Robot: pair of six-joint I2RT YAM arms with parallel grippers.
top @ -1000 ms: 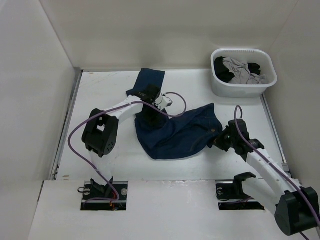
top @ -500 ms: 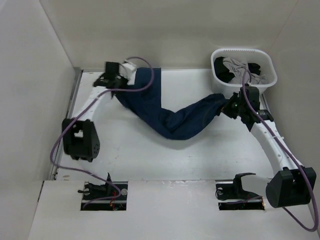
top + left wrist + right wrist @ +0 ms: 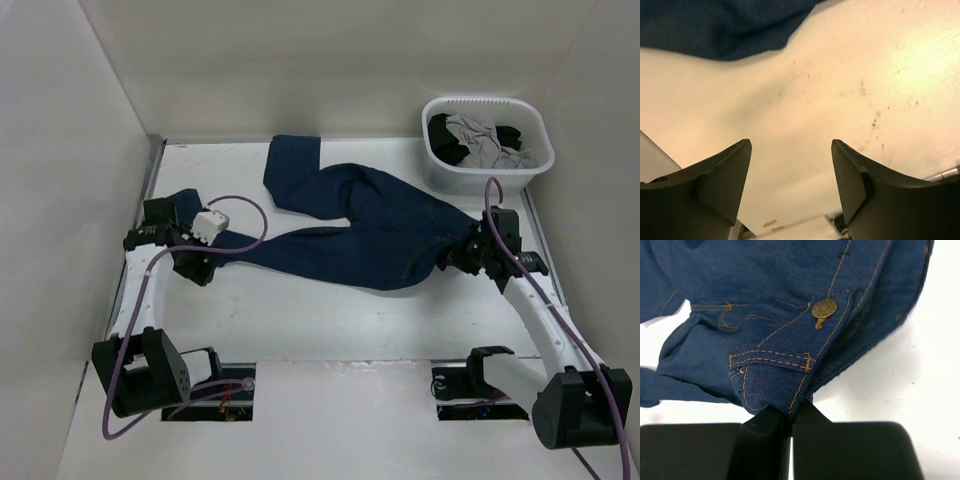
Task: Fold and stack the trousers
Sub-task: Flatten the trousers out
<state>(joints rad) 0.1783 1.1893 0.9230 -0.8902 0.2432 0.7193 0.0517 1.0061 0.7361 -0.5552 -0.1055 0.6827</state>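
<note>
One pair to handle: dark trousers (image 3: pixel 370 235) sprawled across mid-desk (image 3: pixel 330 310), long axis running left to right, waist at the right, one leg doubled back toward the far edge. Pinched tight on the waistband (image 3: pixel 770 357) by the right end effector (image 3: pixel 790 412). Spread wide and gripping nothing at the left end effector (image 3: pixel 791 150), low over bare desk, with the near leg's cloth just ahead of the fingers. Far closer to that leg than the right arm. Cannot make out the hem itself behind the left wrist from above. Basket (image 3: pixel 485 103) of other clothes at far right.
</note>
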